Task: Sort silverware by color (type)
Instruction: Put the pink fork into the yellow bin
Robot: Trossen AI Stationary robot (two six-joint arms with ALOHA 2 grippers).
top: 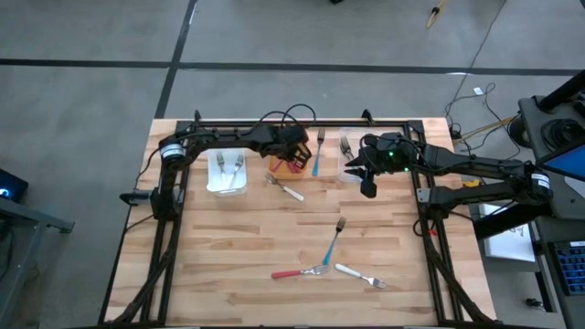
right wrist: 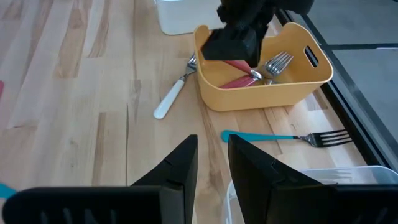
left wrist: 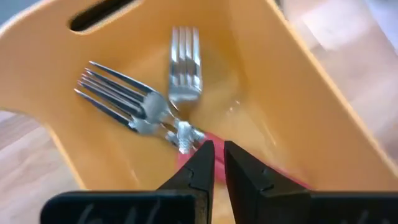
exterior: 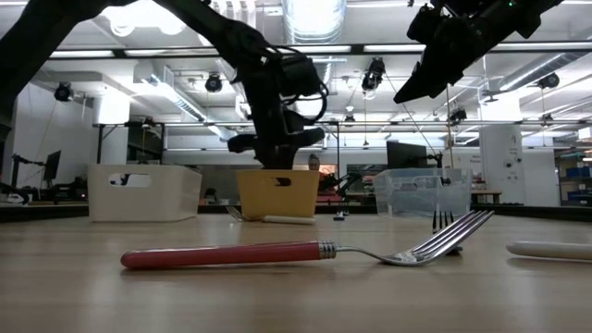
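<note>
Grey floor (top: 91, 91), ceiling lights (exterior: 314, 18), perhaps shelving behind

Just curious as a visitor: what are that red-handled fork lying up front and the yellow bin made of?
Red-handled fork: shiny silver head, apparently metal; the matte red handle looks plastic. Yellow-orange bin: smooth, opaque walls with a moulded handle slot, likely plastic.

A red-handled fork (exterior: 305, 251) lies nearest on the table (exterior: 83, 296), well before the orange bin (exterior: 277, 194), white bin (exterior: 143, 191) and clear bin (exterior: 421, 191).
</note>
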